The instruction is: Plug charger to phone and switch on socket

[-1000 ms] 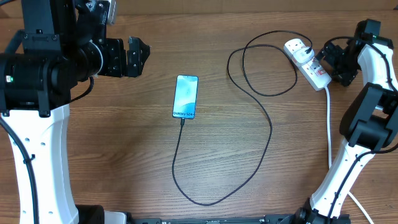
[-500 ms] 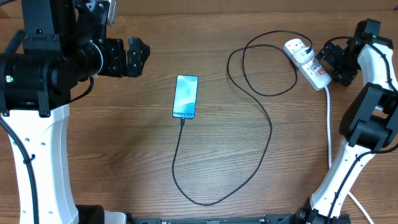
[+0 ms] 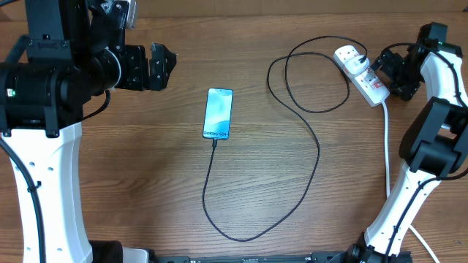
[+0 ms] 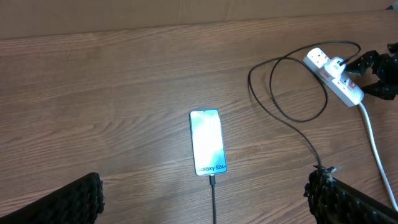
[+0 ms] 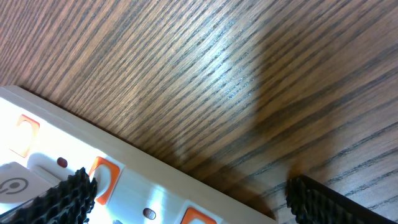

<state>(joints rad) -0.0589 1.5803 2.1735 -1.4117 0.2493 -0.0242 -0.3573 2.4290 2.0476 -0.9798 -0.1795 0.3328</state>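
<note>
Surface: brown wood-grain table [image 3: 146,183], seen from overhead.

Phone [image 3: 219,113]: flat, screen up, centre of the table. Long axis runs far to near; the "Galaxy S24" end points to the near edge.

Charger [image 3: 319,153]: black tip sits in the phone's near end. The cable loops near, climbs right and far, coils once, and ends at a white plug in the socket.

Socket [image 3: 362,73]: far right, long axis slanting from far-left to near-right, white cord leaving its near end.

My left gripper [image 3: 167,67]: far left, well apart from the phone, fingers spread, holding nothing.

My right gripper [image 5: 186,182]: fingers parted, at the socket's orange switches; contact cannot be judged.
</note>
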